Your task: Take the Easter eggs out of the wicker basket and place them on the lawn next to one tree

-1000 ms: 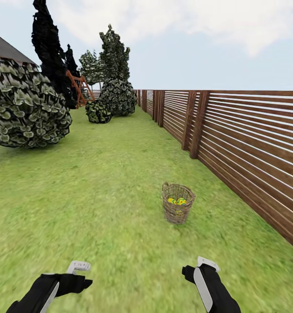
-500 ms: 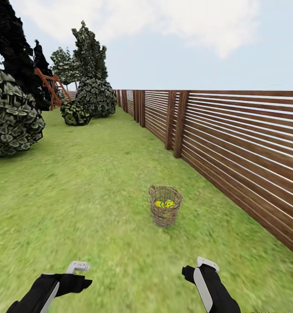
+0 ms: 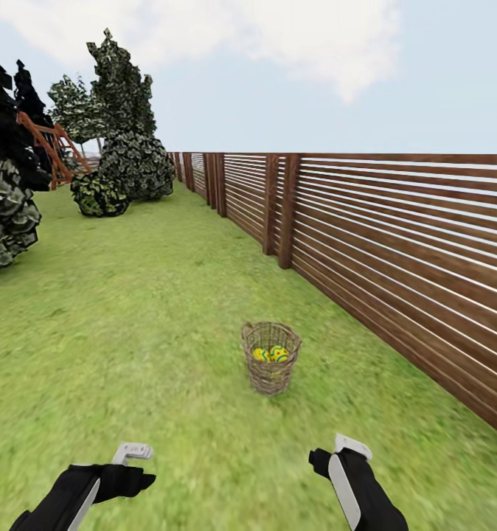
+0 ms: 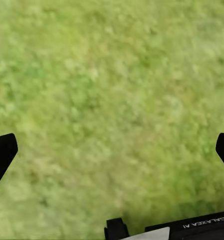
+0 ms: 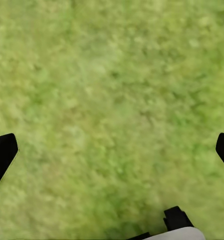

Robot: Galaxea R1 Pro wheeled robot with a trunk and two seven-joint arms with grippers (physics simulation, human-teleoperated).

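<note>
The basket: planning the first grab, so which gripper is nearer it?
Right. The right gripper sits just right of the basket; the left gripper is far off to its left.

Upright wicker basket (image 3: 270, 358) on the lawn (image 3: 130, 332) holds Easter eggs (image 3: 270, 354)

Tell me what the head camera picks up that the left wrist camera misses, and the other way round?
Head view: the wicker basket with painted eggs inside, the wooden fence, bushes and sky. Left wrist view: a close look down between the left gripper and its wide-apart fingers. Both share the lawn.
</note>
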